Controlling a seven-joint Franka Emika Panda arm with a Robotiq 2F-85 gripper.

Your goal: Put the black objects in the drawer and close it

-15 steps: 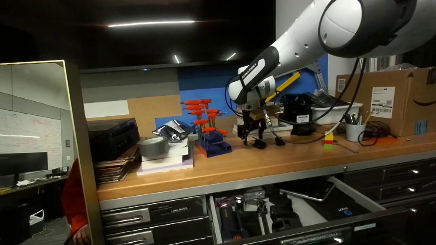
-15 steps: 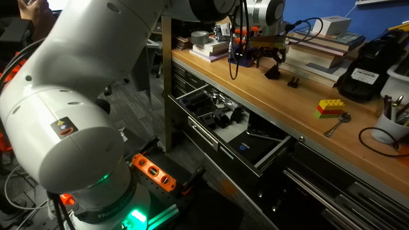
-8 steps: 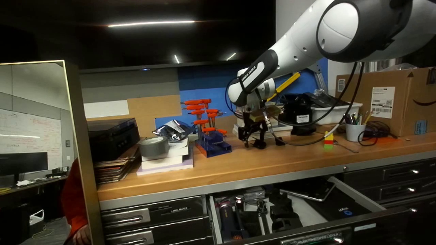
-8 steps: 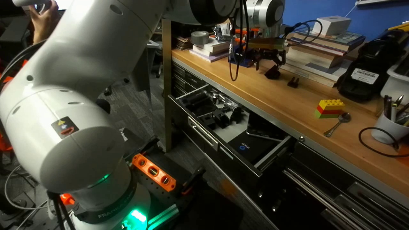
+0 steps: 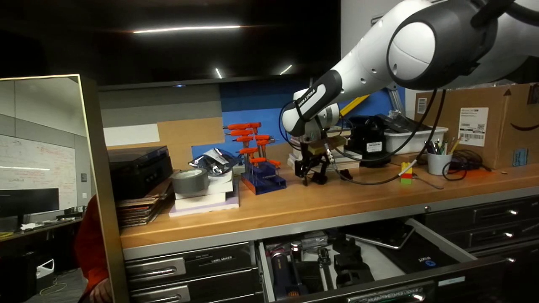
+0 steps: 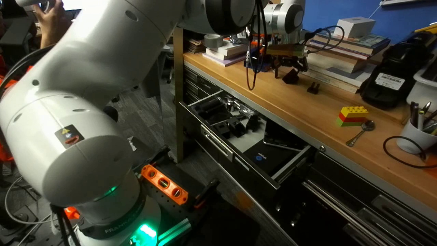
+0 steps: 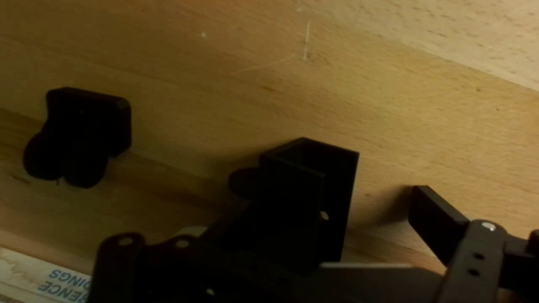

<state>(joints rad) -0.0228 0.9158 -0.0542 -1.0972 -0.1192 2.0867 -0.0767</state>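
Benchtop (image 6: 283, 99) gives room between the spread gripper (image 6: 289, 70) and the drawer's edge (image 6: 258, 171).

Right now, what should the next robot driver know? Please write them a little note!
Gripper: open, at the hollow black piece; I can't tell if they touch.
Things: the hollow black piece and the small black piece both sit on the bench top, apart.
Drawer: pulled out below.
Done: drawer open; neither piece is in yet.
Left: put both pieces in, then close the drawer.

"FRANKA EMIKA" on robot arm (image 5: 404, 50)
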